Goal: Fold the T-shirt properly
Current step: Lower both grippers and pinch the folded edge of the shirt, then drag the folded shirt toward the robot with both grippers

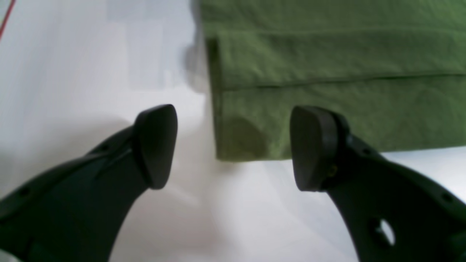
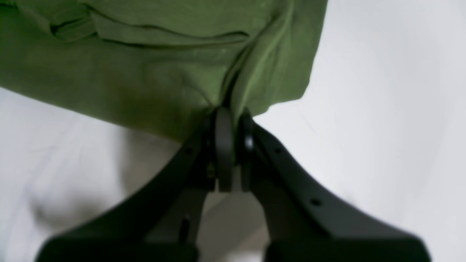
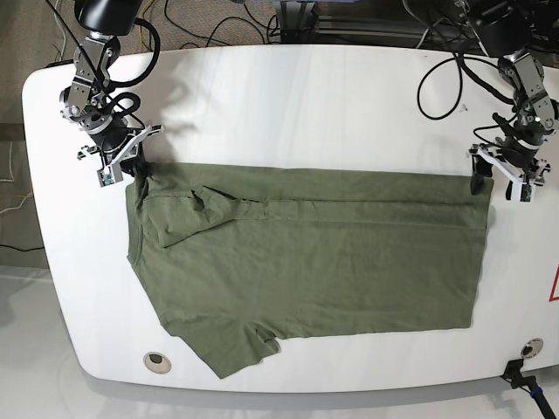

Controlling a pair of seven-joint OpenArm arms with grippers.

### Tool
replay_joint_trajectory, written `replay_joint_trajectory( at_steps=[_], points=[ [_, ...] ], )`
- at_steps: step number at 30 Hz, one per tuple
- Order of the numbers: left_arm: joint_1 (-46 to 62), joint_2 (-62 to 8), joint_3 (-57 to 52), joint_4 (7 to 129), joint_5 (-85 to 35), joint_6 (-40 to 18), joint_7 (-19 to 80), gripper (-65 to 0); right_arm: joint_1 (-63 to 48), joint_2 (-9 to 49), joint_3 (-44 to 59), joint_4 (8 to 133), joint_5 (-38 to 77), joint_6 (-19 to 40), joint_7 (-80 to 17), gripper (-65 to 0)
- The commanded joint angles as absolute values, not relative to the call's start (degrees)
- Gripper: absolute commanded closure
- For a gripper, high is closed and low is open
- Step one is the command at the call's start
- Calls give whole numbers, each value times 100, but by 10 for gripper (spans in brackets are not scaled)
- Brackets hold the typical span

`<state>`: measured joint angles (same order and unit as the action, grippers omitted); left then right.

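The olive-green T-shirt (image 3: pixel 306 262) lies spread on the white table (image 3: pixel 288 96), its far edge folded over into a band, the neck end at the left. My right gripper (image 3: pixel 134 170) is at the shirt's far left corner. In the right wrist view it (image 2: pixel 235 116) is shut on a pinch of the T-shirt (image 2: pixel 145 72), and the cloth bunches into the jaws. My left gripper (image 3: pixel 491 183) hovers at the far right corner. In the left wrist view it (image 1: pixel 235 147) is open and empty, with the folded corner of the T-shirt (image 1: pixel 327 91) between its fingers (image 1: pixel 156 145).
A round grommet (image 3: pixel 155 360) sits near the table's front left edge. Cables (image 3: pixel 437 78) trail over the back right of the table. A red-lined label (image 3: pixel 554 288) is at the right edge, and a black fitting (image 3: pixel 524 367) at the front right corner.
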<state>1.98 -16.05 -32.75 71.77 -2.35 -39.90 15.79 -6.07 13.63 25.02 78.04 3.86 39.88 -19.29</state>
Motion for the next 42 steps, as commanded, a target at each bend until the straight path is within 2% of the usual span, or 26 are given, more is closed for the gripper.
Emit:
replay_joint_trajectory(
  at_steps=[1, 9, 17, 18, 23, 26, 36, 42],
  points=[
    [127, -1701, -3284, 7187, -312, -4000, 1455, -454, -567, 1420, 2510, 7908, 453, 4000, -1851, 0],
    [-31, -1710, -3275, 6492, -312, -4000, 1455, -454, -611, 1420, 2519, 7916, 453, 4000, -1851, 0],
    [-31, -1692, -3011, 6484, -321, -4000, 1455, -442, -611, 1420, 2519, 7925, 453, 4000, -1851, 0],
    [-31, -1692, -3011, 6484, -321, -4000, 1455, -405, -611, 1420, 2519, 7934, 453, 4000, -1851, 0],
    [-40, -1684, -3011, 6492, -321, -4000, 1455, -103, -611, 1420, 2536, 7934, 453, 4000, -1851, 0],
    [-40, -1684, -3011, 6501, -321, -4000, 1455, 0, -611, 1420, 2536, 7934, 453, 4000, -1851, 0],
    [13, -1701, -3029, 6589, -321, -4000, 1455, 0, -927, 1411, 2536, 8374, 453, 4000, -1877, 0],
    [681, -1675, -3020, 7301, -338, -4000, 1464, 0, -1525, 1218, 2545, 9059, 453, 4000, -1886, 0]
  ],
)
